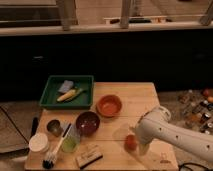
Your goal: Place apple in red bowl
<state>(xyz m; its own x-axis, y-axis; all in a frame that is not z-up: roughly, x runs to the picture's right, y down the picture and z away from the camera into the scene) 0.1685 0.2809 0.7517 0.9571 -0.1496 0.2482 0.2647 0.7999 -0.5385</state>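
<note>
We see the white arm coming in from the lower right, bent over the table's front-right corner w/ its tip angled down and left. The gripper sits at that low end, close over the tabletop; spread or pressed together, we can't tell. The apple is right beside the gripper, on its left; touching or not, we can't tell. The red bowl stands farther back and left, apart from the apple, w/ a darker bowl at its front-left. Print on the flat packet near the front edge is too blurred to read.
</note>
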